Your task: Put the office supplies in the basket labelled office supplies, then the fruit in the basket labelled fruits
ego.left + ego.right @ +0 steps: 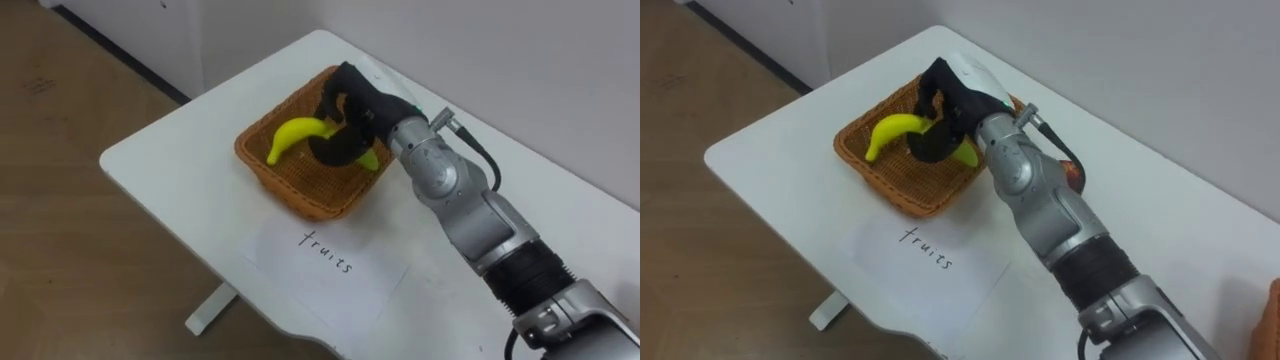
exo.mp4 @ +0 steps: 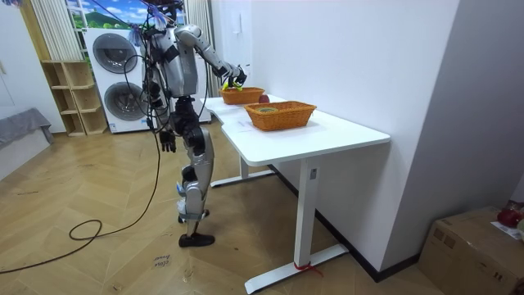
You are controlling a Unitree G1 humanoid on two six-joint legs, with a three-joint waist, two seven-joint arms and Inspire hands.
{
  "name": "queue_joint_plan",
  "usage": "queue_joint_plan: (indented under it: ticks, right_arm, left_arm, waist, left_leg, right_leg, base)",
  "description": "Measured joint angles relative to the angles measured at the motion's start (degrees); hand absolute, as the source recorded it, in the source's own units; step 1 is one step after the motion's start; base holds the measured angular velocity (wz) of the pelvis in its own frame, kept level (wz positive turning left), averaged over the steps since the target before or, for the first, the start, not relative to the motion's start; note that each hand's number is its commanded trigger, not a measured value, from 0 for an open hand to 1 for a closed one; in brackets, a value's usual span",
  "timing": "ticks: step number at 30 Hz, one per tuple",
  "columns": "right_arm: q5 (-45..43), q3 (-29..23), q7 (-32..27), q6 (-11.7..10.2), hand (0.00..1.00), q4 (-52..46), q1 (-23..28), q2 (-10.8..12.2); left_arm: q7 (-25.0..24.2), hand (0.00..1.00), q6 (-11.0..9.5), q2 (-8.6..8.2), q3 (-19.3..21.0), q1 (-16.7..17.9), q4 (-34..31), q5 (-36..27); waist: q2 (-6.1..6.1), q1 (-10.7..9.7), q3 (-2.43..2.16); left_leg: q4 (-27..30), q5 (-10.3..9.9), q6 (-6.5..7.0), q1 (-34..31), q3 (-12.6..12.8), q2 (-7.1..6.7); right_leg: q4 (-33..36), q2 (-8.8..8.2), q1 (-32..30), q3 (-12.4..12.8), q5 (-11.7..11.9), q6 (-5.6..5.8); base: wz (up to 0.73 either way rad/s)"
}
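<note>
Right arm stretches forward, hand (image 1: 352,108) seemingly curled round banana (image 1: 299,132) over basket (image 1: 290,196).

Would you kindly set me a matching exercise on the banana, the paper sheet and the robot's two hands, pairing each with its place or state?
Column one:
1 banana
2 paper sheet
3 right hand
4 left hand

Column two:
A hangs beside the robot's leg
B lies flat on the table next to the basket
C curled round the fruit
D yellow, in a hand's grip

Pairs: 1-D, 2-B, 3-C, 4-A
</note>
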Motion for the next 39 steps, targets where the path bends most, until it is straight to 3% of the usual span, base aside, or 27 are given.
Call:
queue_joint_plan:
  ticks: [17, 39]
  right_arm:
    - [-0.23, 1.58, 1.44, -0.18, 0.00, 4.73, 0.49, -0.01]
    - [1.84, 1.48, 1.77, -0.45, 0.00, 4.01, 0.56, -0.01]
  left_arm:
    - [1.51, 0.00, -0.48, -0.21, -1.00, -0.14, 0.28, -0.05]
    - [3.23, 0.00, -0.87, -0.18, -0.77, -0.07, 0.31, -0.02]
  waist:
    - [0.48, -0.32, 0.35]
    - [-0.08, -0.56, -0.07]
  left_leg:
    - [-0.13, 0.00, 0.00, 0.74, 0.05, -0.04]
    - [0.03, 0.03, -0.05, 1.20, 0.15, -0.08]
  right_leg:
    - [-0.13, 0.01, 0.81, -0.07, 0.00, 0.00]
    - [-1.02, 0.12, 1.71, 0.09, 0.00, 0.00]
  base:
    - [0.00]
    - [0.00]
